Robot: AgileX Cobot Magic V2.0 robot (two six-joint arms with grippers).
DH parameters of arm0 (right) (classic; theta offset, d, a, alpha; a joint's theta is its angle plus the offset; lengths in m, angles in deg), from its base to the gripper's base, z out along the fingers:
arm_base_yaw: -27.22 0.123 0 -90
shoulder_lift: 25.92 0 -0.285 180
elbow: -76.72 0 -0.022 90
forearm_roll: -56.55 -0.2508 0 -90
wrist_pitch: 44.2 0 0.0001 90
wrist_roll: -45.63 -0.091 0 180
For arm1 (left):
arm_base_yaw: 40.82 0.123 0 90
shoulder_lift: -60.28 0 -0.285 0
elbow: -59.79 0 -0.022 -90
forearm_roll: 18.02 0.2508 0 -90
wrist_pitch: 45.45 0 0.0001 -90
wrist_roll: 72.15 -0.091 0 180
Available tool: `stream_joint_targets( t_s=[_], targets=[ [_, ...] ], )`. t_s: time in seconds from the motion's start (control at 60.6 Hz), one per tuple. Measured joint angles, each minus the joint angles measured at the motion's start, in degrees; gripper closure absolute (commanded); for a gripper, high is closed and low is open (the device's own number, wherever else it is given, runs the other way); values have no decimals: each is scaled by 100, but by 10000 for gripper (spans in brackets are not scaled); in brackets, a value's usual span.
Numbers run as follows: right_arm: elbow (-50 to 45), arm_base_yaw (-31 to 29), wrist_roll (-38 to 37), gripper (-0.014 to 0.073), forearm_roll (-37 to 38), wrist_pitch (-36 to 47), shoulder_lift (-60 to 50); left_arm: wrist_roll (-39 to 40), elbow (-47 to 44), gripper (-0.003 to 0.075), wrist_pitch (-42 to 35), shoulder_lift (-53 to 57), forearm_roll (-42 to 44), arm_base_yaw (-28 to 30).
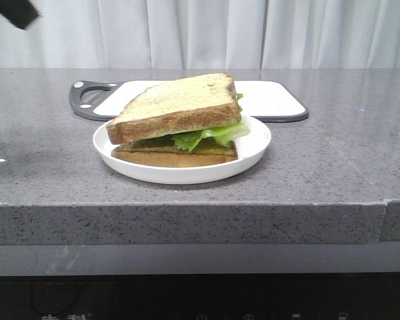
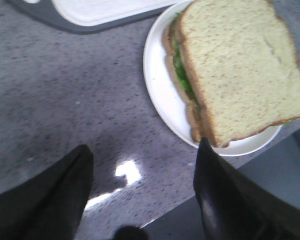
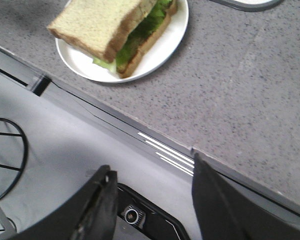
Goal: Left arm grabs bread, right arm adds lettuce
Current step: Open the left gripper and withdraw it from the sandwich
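A thick slice of bread (image 1: pixel 180 103) lies tilted on top of the green lettuce (image 1: pixel 210 135), which rests on a thinner, darker slice (image 1: pixel 177 157) on a white plate (image 1: pixel 253 143). The stack also shows in the left wrist view, with the bread (image 2: pixel 240 70), and in the right wrist view, with the bread (image 3: pixel 97 22) and lettuce (image 3: pixel 140 32). My left gripper (image 2: pixel 142 155) is open and empty above the counter beside the plate (image 2: pixel 160 85). My right gripper (image 3: pixel 152 177) is open and empty, off the counter's front edge. A part of the left arm (image 1: pixel 13 12) shows at the top left.
A white cutting board with a dark rim (image 1: pixel 273 100) lies behind the plate and shows in the left wrist view (image 2: pixel 100 12). The grey stone counter (image 1: pixel 333 167) ends in a front edge (image 3: pixel 155 142). A black panel with a knob (image 3: pixel 131 216) sits under the right gripper.
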Motion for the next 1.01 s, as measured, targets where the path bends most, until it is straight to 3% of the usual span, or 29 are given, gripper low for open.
stream_joint_targets(
  t_s=[0.33, 0.677, 0.776, 1.007],
  targets=[
    [0, 0, -1333, 290, 1381, -13, 0, 1654, -1214, 280, -643, 1848, 2001, -183],
    [0, 0, -1609, 306, 1505, 127, -96, 1855, -2381, 291, -1681, 3599, 2006, -194],
    [0, 0, -1609, 383, 1505, 309, -262, 1855, -2544, 379, -1883, 3869, 2006, -194],
    [0, 0, -1609, 640, 1505, 558, -636, 1855, -2609, 668, -2046, 3975, 2006, -194]
  ],
)
